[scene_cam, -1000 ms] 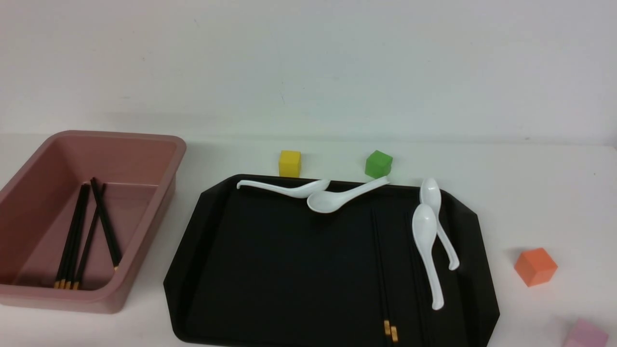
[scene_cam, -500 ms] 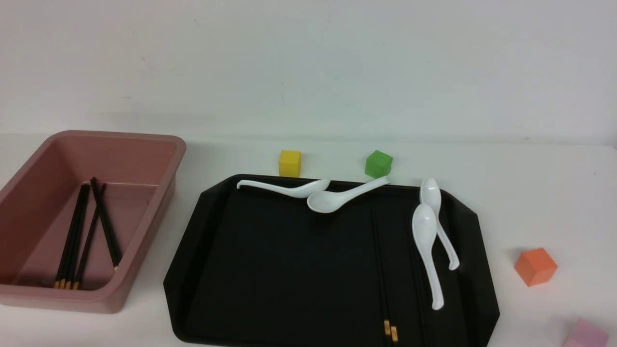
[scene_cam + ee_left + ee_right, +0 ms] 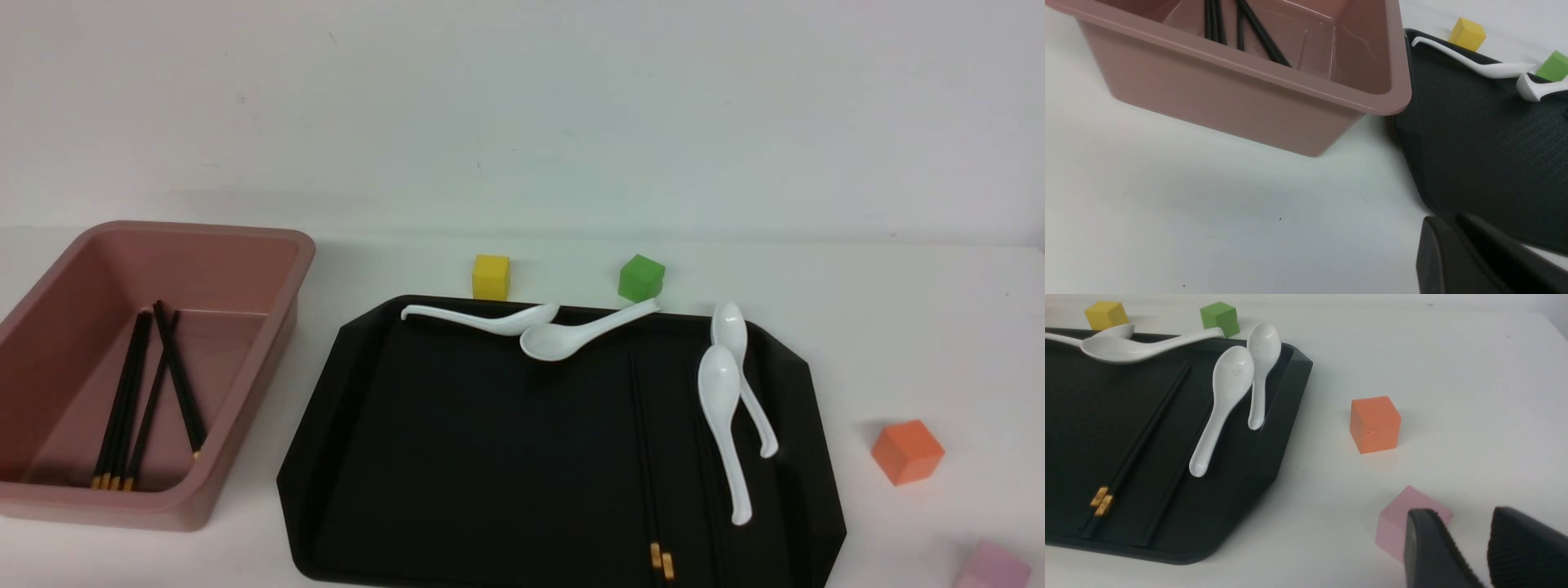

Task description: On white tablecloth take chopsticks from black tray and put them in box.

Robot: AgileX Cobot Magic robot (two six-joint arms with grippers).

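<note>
Nothing on the table has shifted since a second ago, same layout. Near edge: the left gripper (image 3: 1457,245) hangs over the white tablecloth (image 3: 898,327) with its fingers nearly together and empty; the right gripper (image 3: 1470,547) stands slightly apart, also empty, right by the pink cube (image 3: 992,565). Two chopsticks (image 3: 645,457) lie on the black tray (image 3: 457,457), gold ends toward the robot; a possible third beside them I can't make out. At least five more chopsticks (image 3: 139,400) sit in the box (image 3: 269,327). Four white spoons (image 3: 722,408), two on the tray's right, two along its far rim. Four cubes: pink, orange cube (image 3: 906,451), then yellow cube (image 3: 491,276) and green cube (image 3: 641,278) farthest back.
</note>
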